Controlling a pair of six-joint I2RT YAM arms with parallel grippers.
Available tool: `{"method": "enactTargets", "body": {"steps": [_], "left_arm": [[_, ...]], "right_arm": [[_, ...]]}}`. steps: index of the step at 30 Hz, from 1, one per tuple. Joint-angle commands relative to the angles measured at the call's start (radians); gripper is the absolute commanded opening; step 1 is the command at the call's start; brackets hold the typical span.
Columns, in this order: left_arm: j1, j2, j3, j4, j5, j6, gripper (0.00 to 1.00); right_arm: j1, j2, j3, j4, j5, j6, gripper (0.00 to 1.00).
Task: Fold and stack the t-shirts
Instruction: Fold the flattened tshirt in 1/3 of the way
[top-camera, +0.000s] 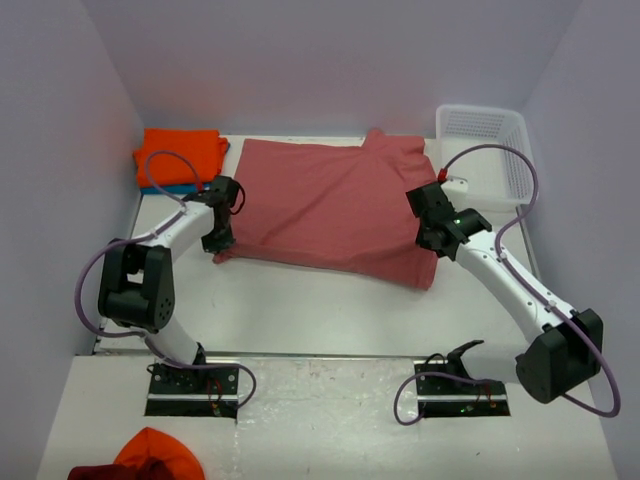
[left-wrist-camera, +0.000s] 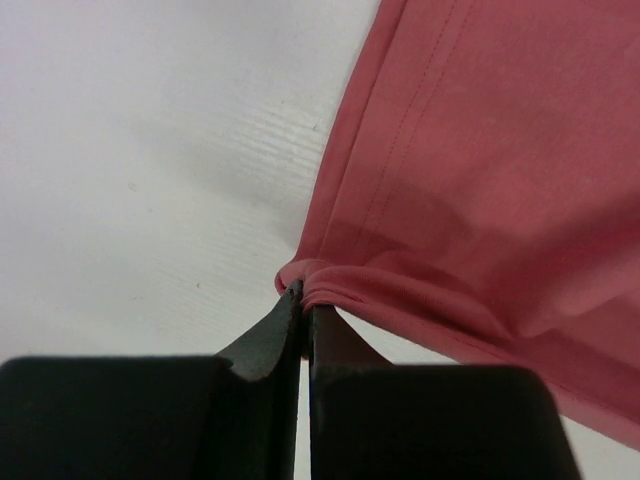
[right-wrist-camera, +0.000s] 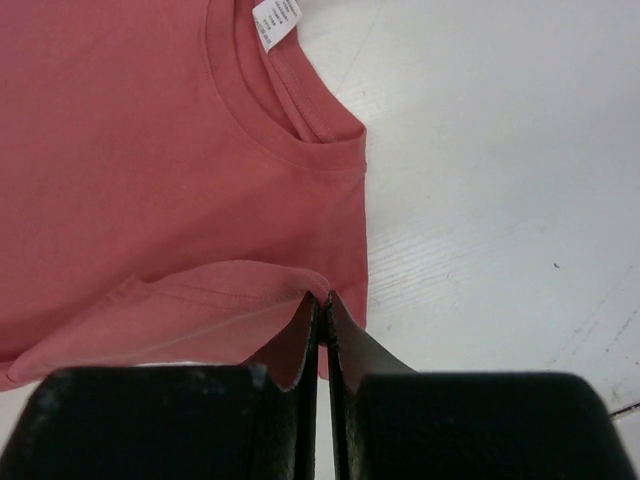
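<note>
Shirt in hand: salmon-red t-shirt (top-camera: 330, 205), spread flat across the middle of the table (top-camera: 300, 300), with its collar (right-wrist-camera: 290, 130) and white tag (right-wrist-camera: 277, 22) on the right arm's side.
Left gripper (left-wrist-camera: 303, 295): jaws pressed together on the hem corner at the shirt's near-left. The cloth gathers into a small pucker at the tips.
Right gripper (right-wrist-camera: 322, 300): jaws clamped on a flap of cloth at the shirt's right edge, just short of the collar. We cannot tell whether it is sleeve or shoulder.
Stack: orange t-shirt (top-camera: 180, 152) folded in the far-left corner, lying on the teal-blue t-shirt (top-camera: 165, 188), of which we see only a sliver.
Basket: white basket (top-camera: 480, 110) at the far right, just beside the shirt's far-right corner.
Step, as we read it: the first fold of this shirt, with both gripped points to be carried over its body. Nothing is folded on it yet.
How we would do it: raise both grips to the same low height so the edge between them hangs taut rather than sagging. Move the arms together at one pace and lay the edge down parallel to the far edge. Let go only once the cloth rests flat.
Watch for: the left pinch is thin and may slip. An uneven pace would skew the crease, and a high lift would drag the whole shirt.
</note>
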Motion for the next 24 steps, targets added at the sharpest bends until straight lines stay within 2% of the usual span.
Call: {"method": "enactTargets", "body": {"steps": [1,9,24], "left_arm": [[-0.006,0.017,0.074,0.0,-0.032,0.041,0.0],[-0.017,0.071,0.144,0.0,-0.001,0.05,0.05],[-0.018,0.131,0.22,-0.017,-0.017,0.055,0.05]], "right_arm": [[-0.016,0.036,0.085,0.028,0.056,-0.017,0.0],[-0.062,0.096,0.174,0.034,0.042,-0.053,0.0],[-0.128,0.193,0.206,0.089,-0.008,-0.103,0.0]]}}
